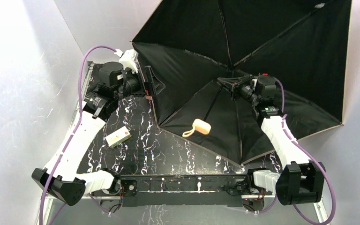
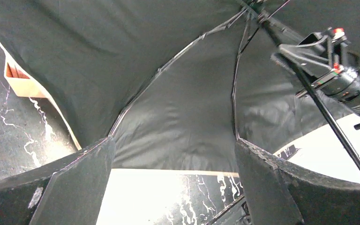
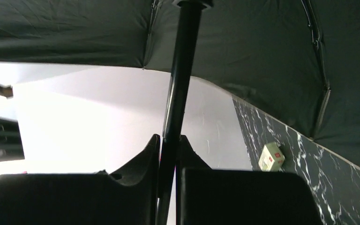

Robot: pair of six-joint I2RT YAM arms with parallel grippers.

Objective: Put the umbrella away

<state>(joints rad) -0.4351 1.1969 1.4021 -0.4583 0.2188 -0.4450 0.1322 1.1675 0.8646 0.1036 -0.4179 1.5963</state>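
Note:
The umbrella (image 1: 272,37) is open, its black inner face towards me, over the back right of the table, its tan hem held above the tabletop. Its cream handle (image 1: 201,126) with a strap hangs over the canopy's lower panels. My right gripper (image 1: 231,86) is shut on the black shaft (image 3: 178,93) near the rib hub; in the right wrist view the gripper (image 3: 168,150) clamps it between both fingers. My left gripper (image 1: 148,84) is open at the canopy's left edge; in the left wrist view the gripper (image 2: 173,157) faces black fabric (image 2: 183,117) and holds nothing.
A small cream box (image 1: 118,137) lies on the black marbled table (image 1: 168,145) in front of the left arm; it also shows in the right wrist view (image 3: 272,157). A peach organizer (image 2: 21,82) peeks out behind the canopy's left edge. White walls stand close behind.

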